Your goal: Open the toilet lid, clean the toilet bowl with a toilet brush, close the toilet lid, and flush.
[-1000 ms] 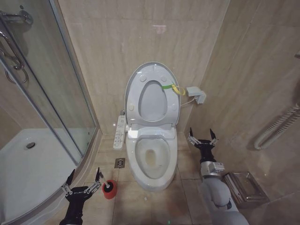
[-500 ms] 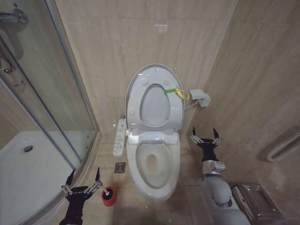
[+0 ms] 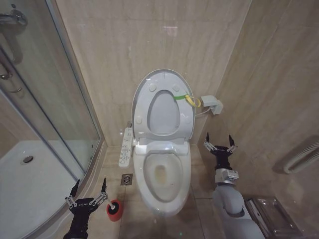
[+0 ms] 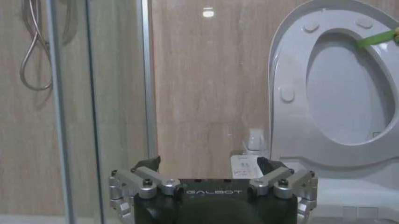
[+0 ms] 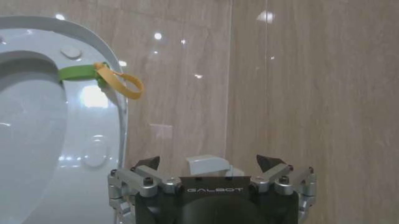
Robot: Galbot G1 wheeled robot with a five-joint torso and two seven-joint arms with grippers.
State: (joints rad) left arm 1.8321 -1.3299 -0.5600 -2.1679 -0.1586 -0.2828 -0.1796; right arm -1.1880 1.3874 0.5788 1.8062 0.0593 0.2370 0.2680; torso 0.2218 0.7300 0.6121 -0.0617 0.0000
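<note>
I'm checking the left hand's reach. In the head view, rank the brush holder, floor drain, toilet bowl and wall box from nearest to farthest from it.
From the left hand:
1. Brush holder, on the floor just beside it.
2. Floor drain, ahead, next to the toilet's base.
3. Toilet bowl, centre.
4. Wall box, far side, up on the right wall.

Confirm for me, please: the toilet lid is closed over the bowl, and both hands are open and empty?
Not quite. The head view shows the toilet lid raised upright against the wall, leaving the toilet bowl exposed. The left hand and right hand are indeed open and empty.
</note>
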